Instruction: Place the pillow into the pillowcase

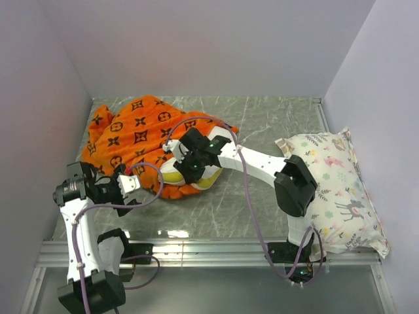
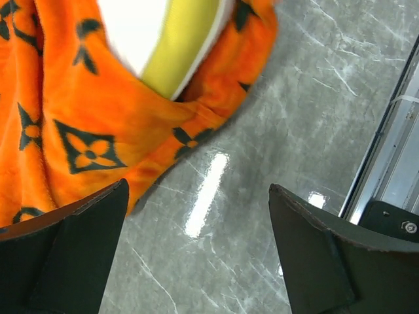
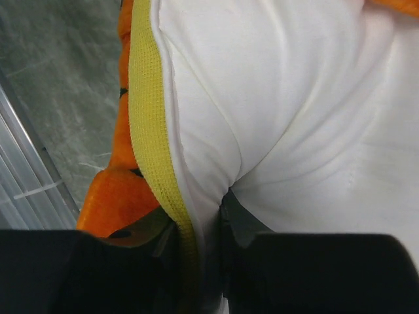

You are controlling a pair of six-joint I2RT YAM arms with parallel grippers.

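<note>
The orange pillowcase (image 1: 141,134) with black marks lies crumpled at the back left of the table. The white pillow (image 1: 171,171) with its yellow band pokes out of the case's near edge, the rest hidden inside or under my arm. My right gripper (image 1: 196,167) is shut on the pillow's edge; in the right wrist view the jaws (image 3: 203,235) pinch the white cloth (image 3: 281,98) and yellow band (image 3: 147,118). My left gripper (image 1: 131,185) is open and empty beside the case's near edge; its fingers (image 2: 72,248) straddle bare table, with the pillowcase (image 2: 72,111) and pillow (image 2: 137,26) just ahead.
A white pillow printed with deer and plants (image 1: 337,186) lies along the right wall. A metal rail (image 1: 209,252) runs along the near table edge. Grey walls close in the left, back and right sides.
</note>
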